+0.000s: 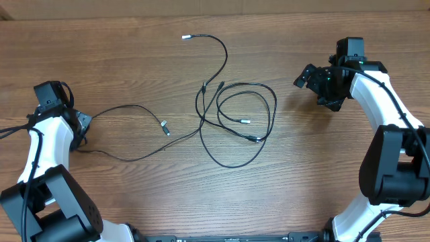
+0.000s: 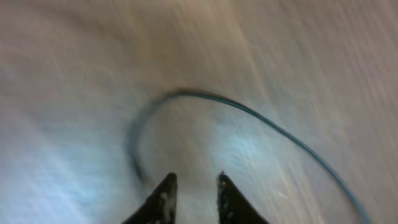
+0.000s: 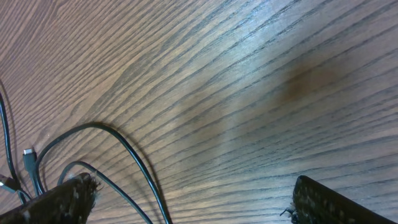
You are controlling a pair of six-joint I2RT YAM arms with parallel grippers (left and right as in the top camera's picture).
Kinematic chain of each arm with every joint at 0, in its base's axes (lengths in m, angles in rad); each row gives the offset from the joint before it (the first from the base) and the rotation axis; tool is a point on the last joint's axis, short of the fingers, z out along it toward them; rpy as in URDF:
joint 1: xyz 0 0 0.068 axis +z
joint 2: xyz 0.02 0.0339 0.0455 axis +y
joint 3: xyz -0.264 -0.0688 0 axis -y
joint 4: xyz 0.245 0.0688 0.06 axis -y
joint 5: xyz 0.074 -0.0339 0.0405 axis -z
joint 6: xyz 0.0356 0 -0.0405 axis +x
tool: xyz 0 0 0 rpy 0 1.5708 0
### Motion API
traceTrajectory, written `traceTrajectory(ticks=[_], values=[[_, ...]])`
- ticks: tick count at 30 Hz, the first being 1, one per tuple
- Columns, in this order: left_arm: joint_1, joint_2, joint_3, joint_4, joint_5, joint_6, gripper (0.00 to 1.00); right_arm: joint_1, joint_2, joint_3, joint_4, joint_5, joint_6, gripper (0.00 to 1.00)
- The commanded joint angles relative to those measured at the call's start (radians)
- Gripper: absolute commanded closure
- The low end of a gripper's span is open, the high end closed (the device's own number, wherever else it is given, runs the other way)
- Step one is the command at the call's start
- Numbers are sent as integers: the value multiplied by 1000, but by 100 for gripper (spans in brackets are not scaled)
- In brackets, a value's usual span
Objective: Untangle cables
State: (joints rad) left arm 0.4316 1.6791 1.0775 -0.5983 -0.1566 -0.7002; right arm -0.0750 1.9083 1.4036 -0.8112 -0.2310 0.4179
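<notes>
Overhead: cables (image 1: 274,111) right of left hand (image 1: 84,126)

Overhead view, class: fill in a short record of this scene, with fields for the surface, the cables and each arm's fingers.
surface: wooden table
cables: thin, black, looped over one another mid-table
stray strand: runs out from the tangle toward the left arm
left fingers: slightly parted, nothing between them, a cable curving just ahead
right fingers: wide apart, empty, beside the tangle
</notes>
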Motion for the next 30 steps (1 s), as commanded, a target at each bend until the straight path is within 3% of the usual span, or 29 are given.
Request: traceTrajectory(ticks=[1, 4, 6, 19, 24, 26, 30], values=[[-39, 21, -11, 49, 234, 110, 66, 1, -25, 16, 1, 6, 1, 0], [-97, 22, -11, 89, 315, 224, 47, 1, -25, 16, 1, 6, 1, 0], [-134, 22, -11, 95, 314, 233, 41, 1, -25, 16, 1, 6, 1, 0], [-406, 55, -11, 70, 304, 233, 36, 1, -25, 16, 1, 6, 1, 0], [-473, 55, -11, -16, 303, 253, 27, 1, -25, 16, 1, 6, 1, 0], [-493, 55, -11, -53, 304, 277, 16, 1, -25, 16, 1, 6, 1, 0], [-539, 62, -11, -87, 315, 428, 19, 1, -25, 16, 1, 6, 1, 0]])
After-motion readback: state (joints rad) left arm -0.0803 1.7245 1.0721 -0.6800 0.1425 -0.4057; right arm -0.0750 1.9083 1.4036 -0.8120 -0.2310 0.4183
